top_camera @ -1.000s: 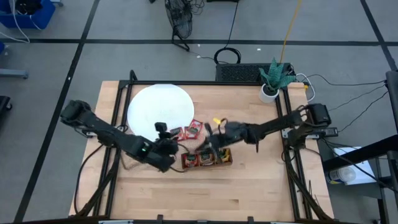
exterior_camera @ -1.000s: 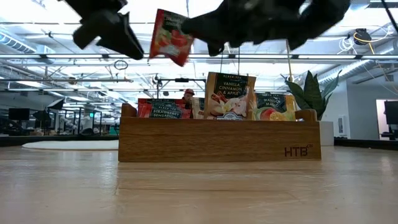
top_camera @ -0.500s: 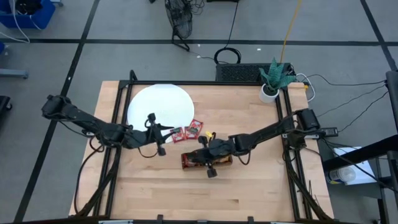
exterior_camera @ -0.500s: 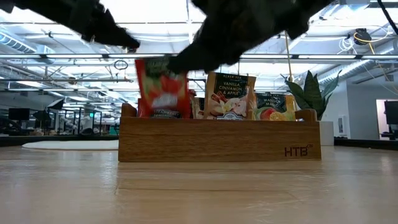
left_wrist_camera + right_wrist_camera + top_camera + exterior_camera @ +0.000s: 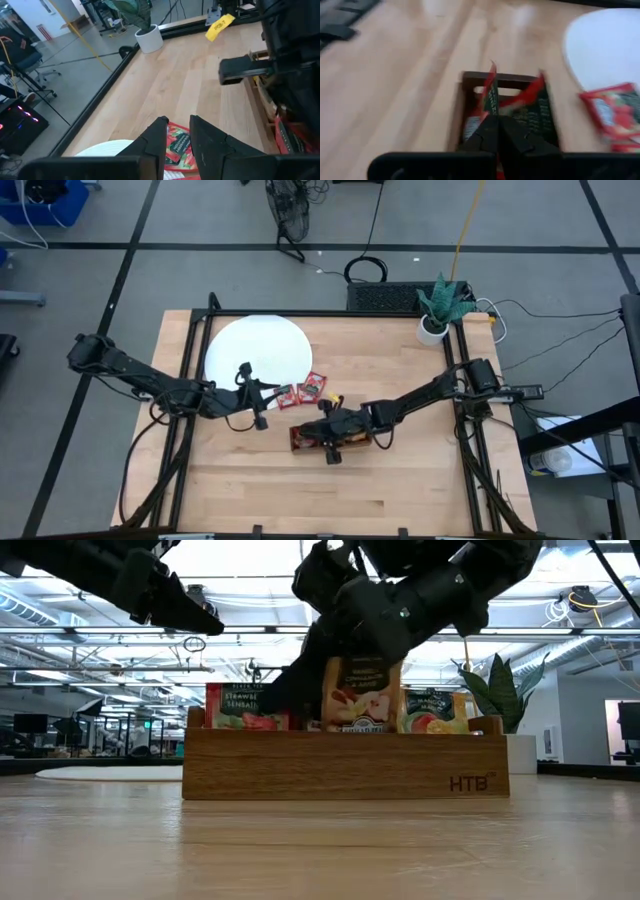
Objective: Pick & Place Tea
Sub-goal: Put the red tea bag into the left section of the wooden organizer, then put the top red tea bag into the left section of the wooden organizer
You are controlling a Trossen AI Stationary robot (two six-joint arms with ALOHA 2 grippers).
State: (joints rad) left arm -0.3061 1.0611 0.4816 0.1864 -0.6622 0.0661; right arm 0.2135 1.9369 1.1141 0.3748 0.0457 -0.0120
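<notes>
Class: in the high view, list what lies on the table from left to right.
White disc → left gripper → loose red sachets → wooden tray → potted plant.

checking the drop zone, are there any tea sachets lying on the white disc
Partly: in the high view one red sachet overlaps the white disc's edge, and the other lies beside it.

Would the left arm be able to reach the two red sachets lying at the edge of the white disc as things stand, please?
Probably yes. The left gripper hangs right beside the red sachets, its fingers parted with nothing between. The right gripper is busy over the wooden tray, off that path.
</notes>
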